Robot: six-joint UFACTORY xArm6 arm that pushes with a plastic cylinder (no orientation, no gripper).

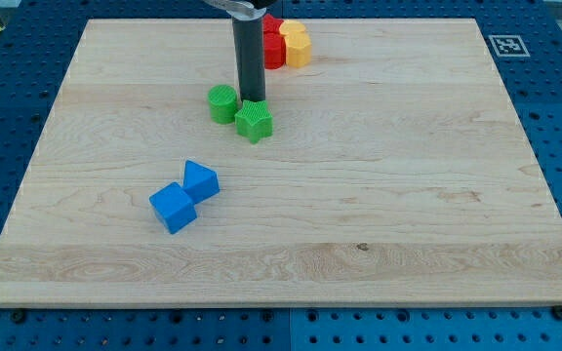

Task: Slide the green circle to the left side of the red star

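Note:
The green circle point(222, 103) lies on the wooden board point(379, 185), left of centre near the view's top. A green star point(254, 121) touches it on its lower right. My tip point(252, 99) stands just right of the green circle and just above the green star, close to both. Red blocks point(274, 46) sit at the top edge, partly hidden behind my rod; I cannot make out which is the star. A yellow block point(297, 44) touches them on the right.
Two blue blocks lie touching at the lower left: a blue cube point(173, 208) and a blue block point(201, 181) above and right of it. A fiducial marker point(505, 44) sits at the board's top right corner.

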